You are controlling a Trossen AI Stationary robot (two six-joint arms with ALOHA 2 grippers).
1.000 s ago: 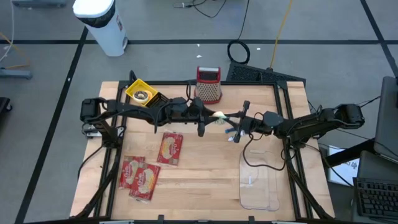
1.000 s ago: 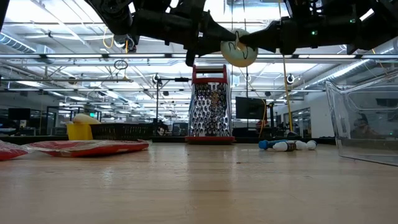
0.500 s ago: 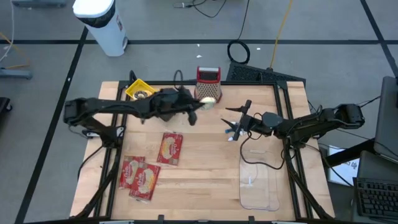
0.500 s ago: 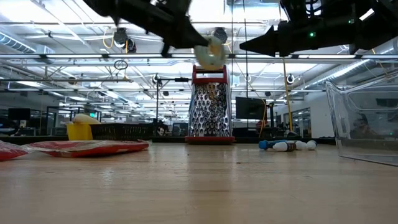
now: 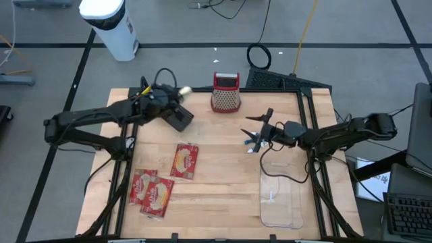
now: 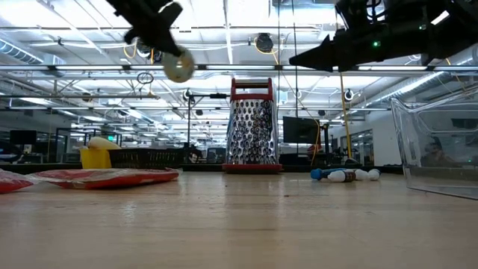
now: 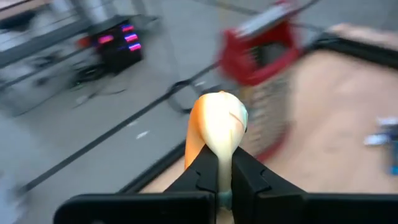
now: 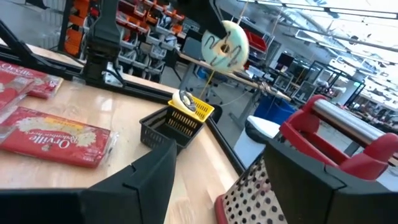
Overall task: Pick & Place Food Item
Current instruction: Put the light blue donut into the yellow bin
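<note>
Popcorn bags [image 5: 160, 182] are laid flat at the near left. Mid-table, the right gripper [image 5: 253, 134] is held with fingers apart, empty. Farther back, a donut [image 5: 182, 90] is clamped aloft in the left gripper [image 5: 177, 92], between basket [image 5: 154, 100] and grater [image 5: 226, 92].

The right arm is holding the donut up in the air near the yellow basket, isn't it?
Not quite: it is the left gripper that holds the donut up near the yellow basket, as the high view shows. The right gripper is open and holds nothing.
</note>
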